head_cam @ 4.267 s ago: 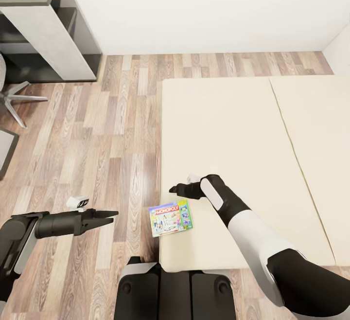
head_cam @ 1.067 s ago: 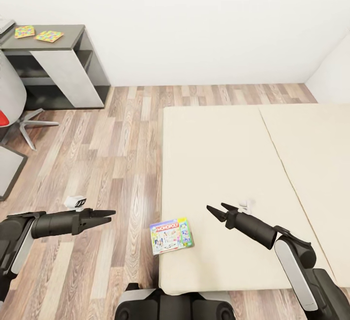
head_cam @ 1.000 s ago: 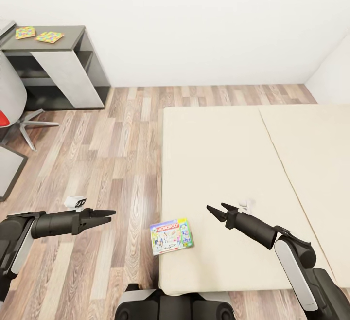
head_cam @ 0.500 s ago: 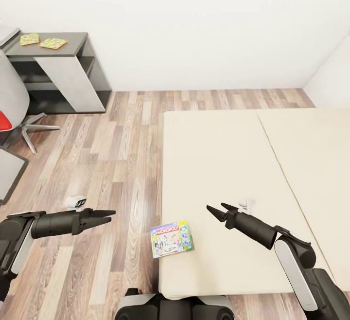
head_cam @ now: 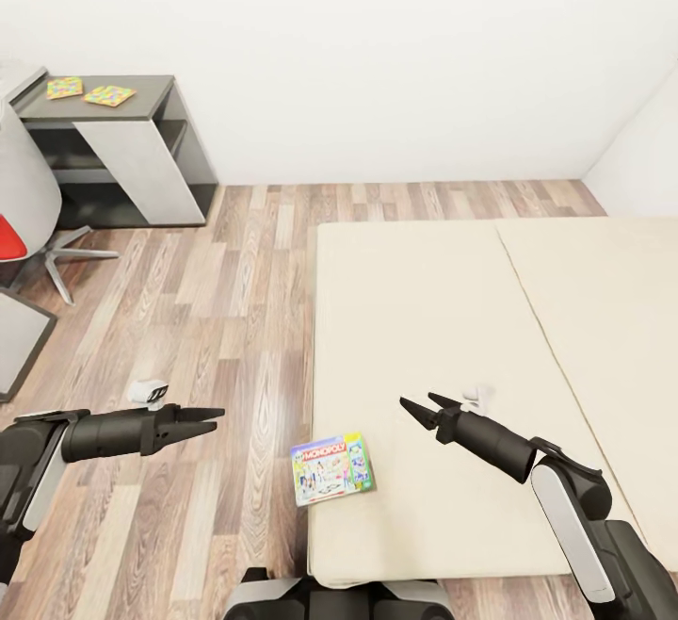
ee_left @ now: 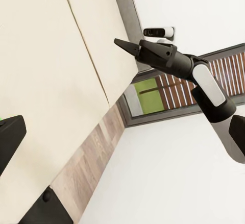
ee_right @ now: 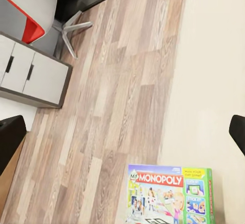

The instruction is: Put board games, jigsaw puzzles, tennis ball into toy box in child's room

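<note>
One Monopoly box (head_cam: 330,468) is lying flat on the beige mattress of the bed (head_cam: 424,318), right at the corner nearest me, with its edge reaching the mattress edge by the wood plank floor (head_cam: 217,318); in my right wrist view the same Monopoly box (ee_right: 171,194) is showing its red title and green edge beside the planks. I am holding my right gripper (head_cam: 421,407) over the mattress, near the box but apart from it, its two dark fingers spread a little and gripping nothing. My left gripper (head_cam: 212,417) is hovering over the floor, well apart from the bed, its fingers spread wide apart with nothing between them. My left wrist view is looking across at my right gripper (ee_left: 126,46), whose tips are standing slightly apart there too. Far off by the white wall, two jigsaw puzzles (head_cam: 87,91) are resting side by side on a dark-topped shelf unit (head_cam: 122,144), and a chair with a red seat (head_cam: 19,224) is standing near it.
</note>
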Tool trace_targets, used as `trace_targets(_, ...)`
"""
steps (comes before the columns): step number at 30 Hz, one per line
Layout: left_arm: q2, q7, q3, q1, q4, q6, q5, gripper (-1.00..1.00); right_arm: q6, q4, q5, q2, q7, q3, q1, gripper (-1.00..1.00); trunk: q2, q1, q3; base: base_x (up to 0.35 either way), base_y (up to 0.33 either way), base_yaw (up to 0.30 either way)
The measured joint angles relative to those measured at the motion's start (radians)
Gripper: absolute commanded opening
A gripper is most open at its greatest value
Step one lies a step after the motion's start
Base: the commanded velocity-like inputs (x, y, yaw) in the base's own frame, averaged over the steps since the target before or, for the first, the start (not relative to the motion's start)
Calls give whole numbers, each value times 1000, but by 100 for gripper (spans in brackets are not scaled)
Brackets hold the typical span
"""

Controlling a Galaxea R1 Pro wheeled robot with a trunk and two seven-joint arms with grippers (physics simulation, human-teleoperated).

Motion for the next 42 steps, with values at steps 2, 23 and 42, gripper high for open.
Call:
trace_targets(2,0,0,0,0,0,0,-1,100,-1,0,0,0,0,0,0,100,0,0,3,0,0,0)
trace_targets(23,-4,115,-1,0,0,1,-29,100,-14,25,6,1,-12,-1,0,100,0,0,38,0,0,0)
trace_targets(42,-21,614,-7,-3,51,8,-38,100,-86,124,108,3,-95,-10,0,100,0,0,70,0,0,0)
